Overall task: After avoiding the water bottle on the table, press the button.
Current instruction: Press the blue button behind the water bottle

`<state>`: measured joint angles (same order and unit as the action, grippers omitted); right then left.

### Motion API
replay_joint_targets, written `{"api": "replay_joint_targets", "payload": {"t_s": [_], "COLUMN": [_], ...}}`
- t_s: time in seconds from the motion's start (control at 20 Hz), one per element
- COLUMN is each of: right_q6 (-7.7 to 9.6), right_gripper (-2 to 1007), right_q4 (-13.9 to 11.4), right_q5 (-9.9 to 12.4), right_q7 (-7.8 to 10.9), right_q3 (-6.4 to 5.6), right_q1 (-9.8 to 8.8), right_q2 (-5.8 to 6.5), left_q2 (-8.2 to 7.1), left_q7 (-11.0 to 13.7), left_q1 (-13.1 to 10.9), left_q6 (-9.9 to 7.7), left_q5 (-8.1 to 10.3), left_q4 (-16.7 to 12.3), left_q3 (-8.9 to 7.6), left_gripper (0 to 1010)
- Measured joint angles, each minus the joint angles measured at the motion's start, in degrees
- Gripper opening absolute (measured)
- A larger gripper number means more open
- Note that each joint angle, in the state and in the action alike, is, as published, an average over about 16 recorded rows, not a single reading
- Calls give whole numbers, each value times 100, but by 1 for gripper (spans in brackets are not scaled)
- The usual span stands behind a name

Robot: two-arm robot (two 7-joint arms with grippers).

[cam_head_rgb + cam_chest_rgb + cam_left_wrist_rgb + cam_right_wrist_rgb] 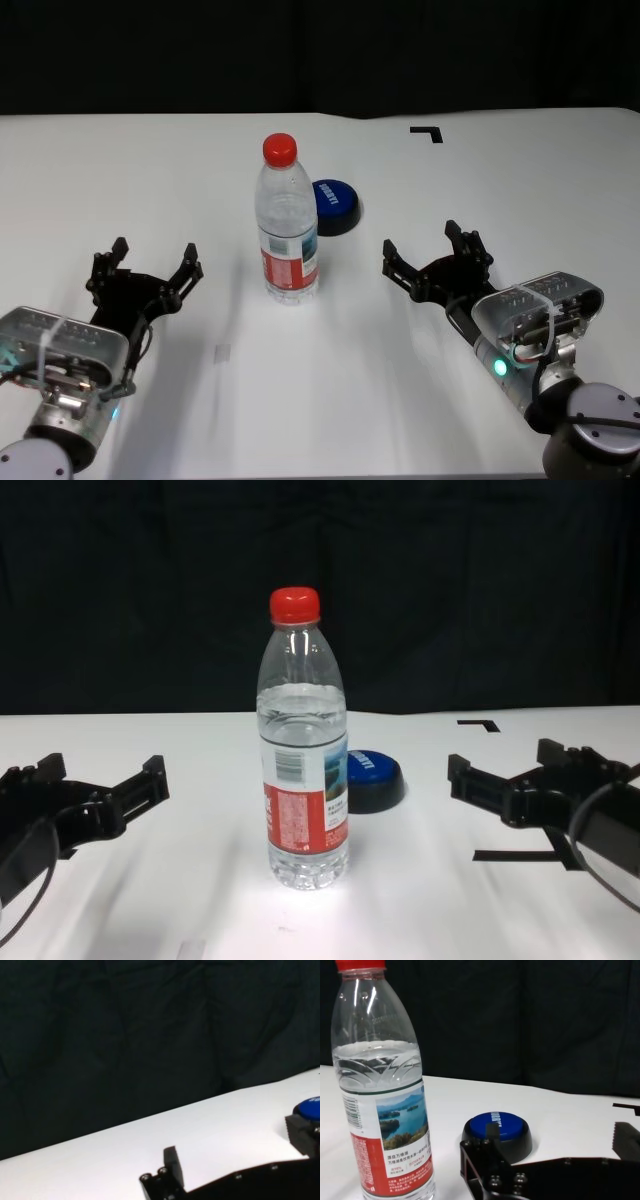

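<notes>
The water bottle (288,222) stands upright in the middle of the white table (150,170), clear with a red cap and a red-and-white label; it also shows in the chest view (304,750) and the right wrist view (382,1085). The blue-topped button (336,205) on its black base sits just behind and to the right of the bottle, seen too in the chest view (372,778) and the right wrist view (497,1132). My right gripper (436,254) is open and empty, right of the bottle. My left gripper (145,266) is open and empty, left of the bottle.
A black tape corner mark (428,131) lies at the table's back right. More black tape (520,857) lies under my right gripper. A small pale mark (222,352) sits on the table near the front. A black curtain backs the table.
</notes>
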<state>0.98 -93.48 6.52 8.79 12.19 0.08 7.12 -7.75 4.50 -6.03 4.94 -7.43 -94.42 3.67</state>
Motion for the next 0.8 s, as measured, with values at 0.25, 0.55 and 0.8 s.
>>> {"api": "replay_joint_targets", "payload": {"t_s": [0.25, 0.55, 0.8], "right_q6": [-10, -21, -13], "right_gripper": [1003, 1003, 1003], "right_q4": [0, -8, -27], "right_q5": [-16, -55, -98], "right_q7": [-1, 4, 10], "right_q3": [-1, 1, 0], "right_q1": [20, 67, 122], "right_q2": [-6, -10, -5], "left_q2": [0, 0, 0], "left_q7": [0, 0, 0], "left_q1": [0, 0, 0], "left_q6": [2, 2, 2], "left_q5": [0, 0, 0], "left_q4": [1, 1, 0], "left_q3": [0, 0, 0], "left_gripper": [1003, 1003, 1003]}}
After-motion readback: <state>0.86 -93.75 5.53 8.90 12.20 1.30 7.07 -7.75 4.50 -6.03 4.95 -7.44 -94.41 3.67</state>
